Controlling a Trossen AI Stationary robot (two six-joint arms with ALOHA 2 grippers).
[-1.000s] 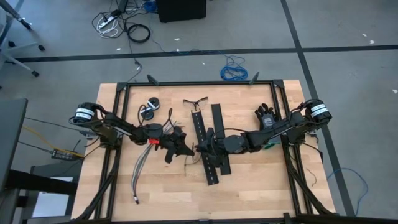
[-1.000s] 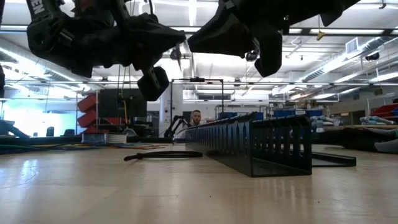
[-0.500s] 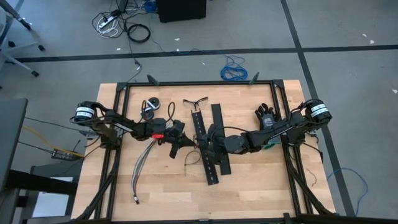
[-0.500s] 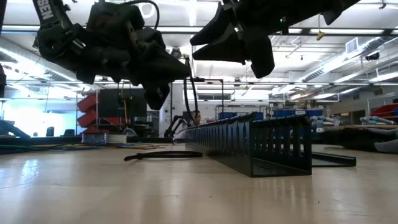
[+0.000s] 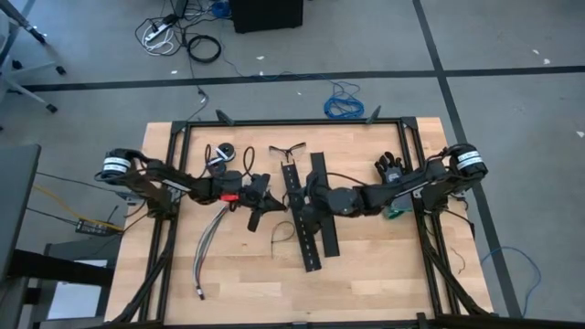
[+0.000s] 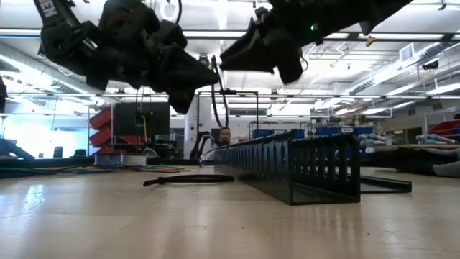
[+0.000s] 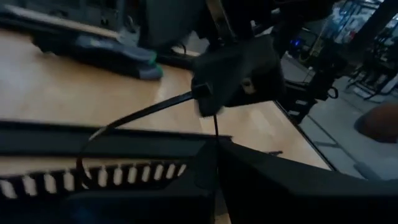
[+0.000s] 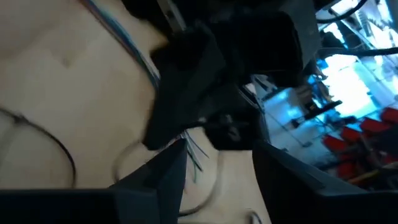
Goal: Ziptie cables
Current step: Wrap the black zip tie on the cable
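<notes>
With the cables (image 5: pixel 212 239) lying on the desk (image 5: pixel 366 274) beneath the closed left claw (image 5: pixel 263 197), the curved ziptie (image 7: pixel 124 121) should be taken squarely by the parted right claw (image 5: pixel 300 203) before any pull.

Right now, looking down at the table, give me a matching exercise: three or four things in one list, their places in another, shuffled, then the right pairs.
Things:
1. cables
2. perforated strips
3. blue coiled cable
4. black glove

Places:
A. on the floor beyond the table
B. table's left half, below the left arm
C. table's right side, by the right arm
D. middle of the table

Pairs: 1-B, 2-D, 3-A, 4-C
</notes>
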